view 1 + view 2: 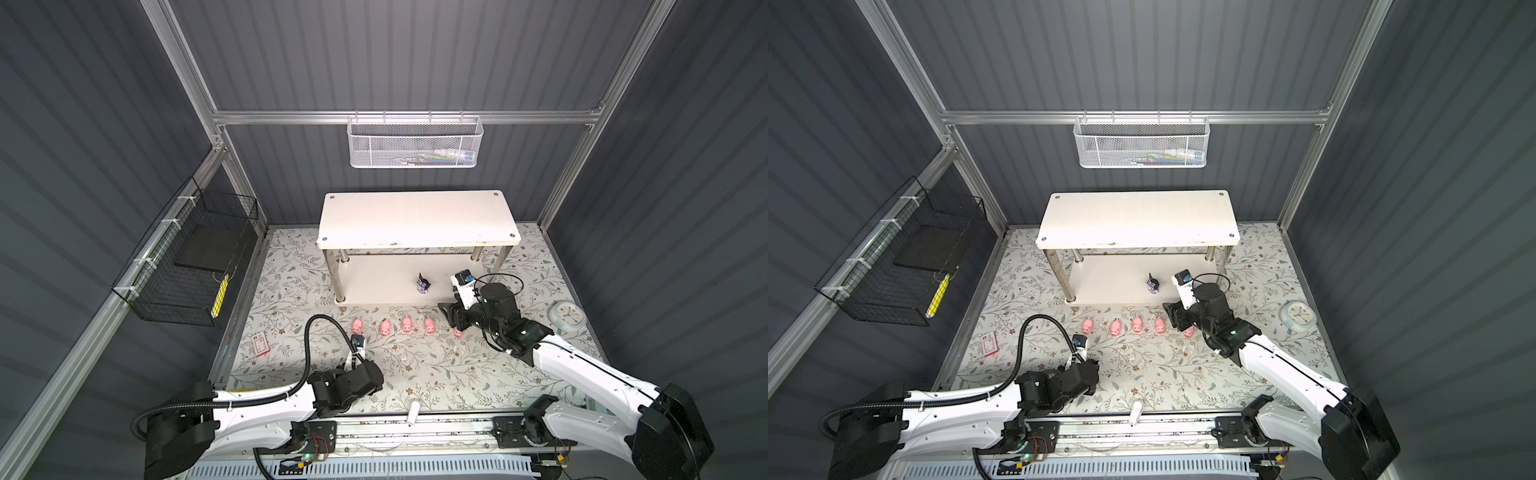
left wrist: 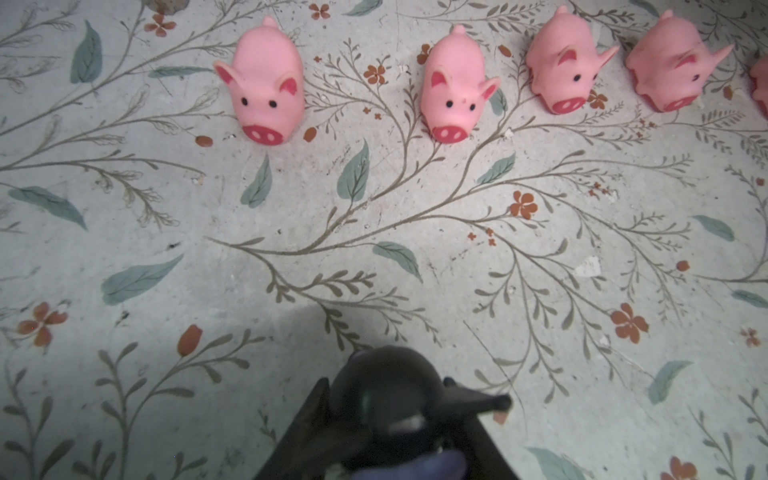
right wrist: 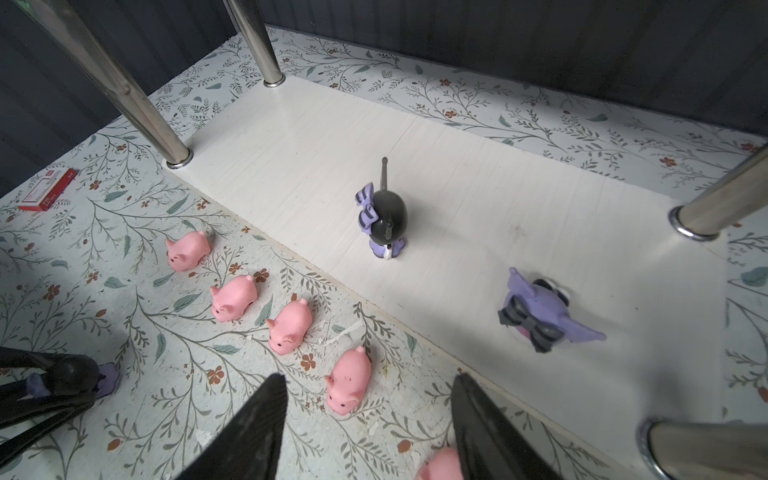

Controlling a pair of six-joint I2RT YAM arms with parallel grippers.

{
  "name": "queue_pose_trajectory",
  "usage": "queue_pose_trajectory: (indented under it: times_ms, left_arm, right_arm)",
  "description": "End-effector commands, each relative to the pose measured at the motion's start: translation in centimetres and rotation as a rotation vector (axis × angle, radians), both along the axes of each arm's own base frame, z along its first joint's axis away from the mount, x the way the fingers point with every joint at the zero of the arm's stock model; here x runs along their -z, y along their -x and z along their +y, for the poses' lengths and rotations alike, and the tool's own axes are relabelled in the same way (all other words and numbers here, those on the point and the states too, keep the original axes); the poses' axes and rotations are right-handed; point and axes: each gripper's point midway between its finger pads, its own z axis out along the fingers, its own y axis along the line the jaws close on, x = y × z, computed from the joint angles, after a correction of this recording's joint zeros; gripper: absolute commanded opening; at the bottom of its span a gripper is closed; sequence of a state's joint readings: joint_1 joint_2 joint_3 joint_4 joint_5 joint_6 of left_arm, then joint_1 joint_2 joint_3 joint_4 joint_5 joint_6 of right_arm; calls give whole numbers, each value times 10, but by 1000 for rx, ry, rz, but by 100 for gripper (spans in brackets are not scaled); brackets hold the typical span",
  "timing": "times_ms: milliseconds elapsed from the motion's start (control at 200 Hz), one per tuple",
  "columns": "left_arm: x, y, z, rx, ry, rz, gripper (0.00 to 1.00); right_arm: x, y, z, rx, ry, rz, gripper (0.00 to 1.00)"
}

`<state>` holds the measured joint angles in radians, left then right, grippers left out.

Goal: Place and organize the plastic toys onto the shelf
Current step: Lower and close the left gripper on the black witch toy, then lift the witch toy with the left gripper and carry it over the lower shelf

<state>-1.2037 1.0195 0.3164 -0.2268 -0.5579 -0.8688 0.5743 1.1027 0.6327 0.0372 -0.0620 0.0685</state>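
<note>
Five pink pigs stand in a row on the floral mat in front of the shelf (image 1: 415,220); the leftmost is (image 1: 358,326) and the rightmost (image 1: 458,333). My left gripper (image 2: 388,386) is shut on a black-eared purple figurine (image 2: 390,399) low over the mat, short of the pigs. My right gripper (image 3: 368,378) is open over the right end of the row, with one pig (image 3: 440,465) beside one finger. On the shelf's lower board, a black-eared figurine (image 3: 384,220) stands upright and a paler purple one (image 3: 540,311) lies on its side.
A white mesh basket (image 1: 413,143) hangs on the back wall and a black wire basket (image 1: 187,266) on the left wall. A red-and-white box (image 1: 260,344) lies at the mat's left, a pale-blue clock-like dish (image 1: 567,316) at its right, and a white cylinder (image 1: 413,411) at the front edge.
</note>
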Motion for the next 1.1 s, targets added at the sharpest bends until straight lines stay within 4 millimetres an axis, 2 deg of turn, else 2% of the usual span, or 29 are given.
queue_pose_trajectory:
  times_ms: [0, 165, 325, 710, 855, 1096]
  left_arm:
    - [-3, 0, 7, -12, -18, -16, 34]
    - [-18, -4, 8, -19, -18, -44, 34]
    - [-45, -11, 5, -19, -14, -94, 34]
    - [-107, -32, -26, 18, -8, -201, 34]
    - [-118, -46, -37, 11, 30, -230, 34]
    - [-122, -78, -48, -13, 86, -245, 34]
  right_arm:
    - [-4, -1, 1, -2, -18, -5, 65]
    - [-7, -1, 1, -1, -22, -10, 65]
    - [-15, 1, 0, -4, -32, -24, 65]
    - [-33, 6, -3, -1, -61, -57, 65]
    - [-40, 9, -4, -4, -72, -70, 65]
    - [-46, 16, -5, -16, -99, -81, 65]
